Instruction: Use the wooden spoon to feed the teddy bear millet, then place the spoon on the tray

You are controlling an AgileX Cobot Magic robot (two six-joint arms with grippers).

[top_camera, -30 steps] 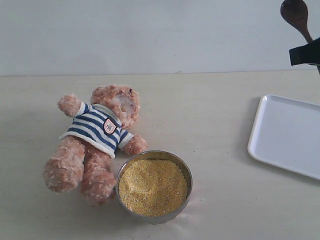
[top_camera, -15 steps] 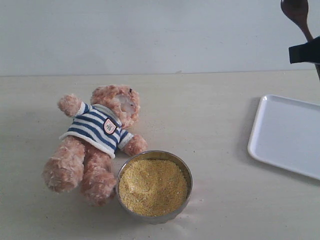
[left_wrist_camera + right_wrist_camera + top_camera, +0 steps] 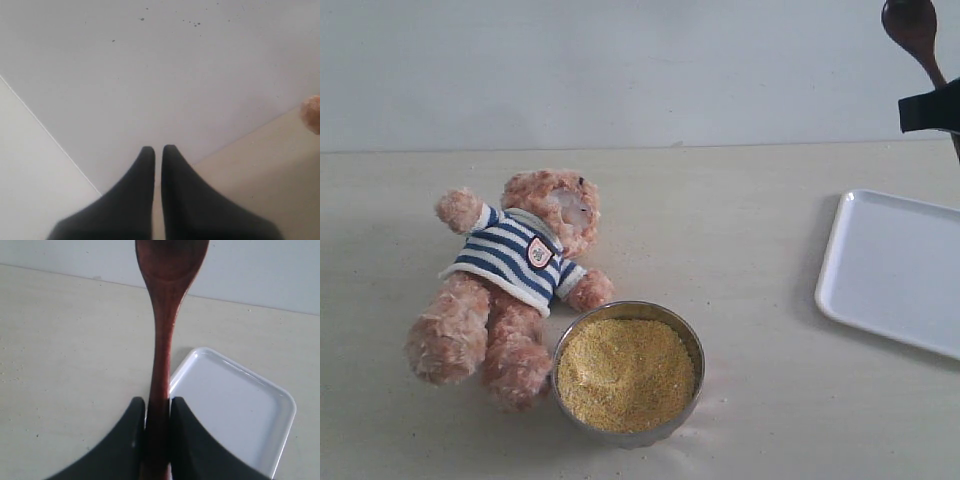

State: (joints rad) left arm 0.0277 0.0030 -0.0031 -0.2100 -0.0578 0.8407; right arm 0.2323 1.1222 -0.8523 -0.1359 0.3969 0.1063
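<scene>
The right gripper (image 3: 157, 402) is clamping the wooden spoon (image 3: 164, 325) by its handle, upper right in the exterior frame, and the left gripper (image 3: 157, 150) is sitting closed and empty. The spoon is probably needing lowering toward the tray, at the right.

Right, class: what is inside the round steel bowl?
Fine yellow millet grains fill the shallow round steel bowl nearly to its rim. They cover its floor, so anything buried beneath cannot be seen.
</scene>
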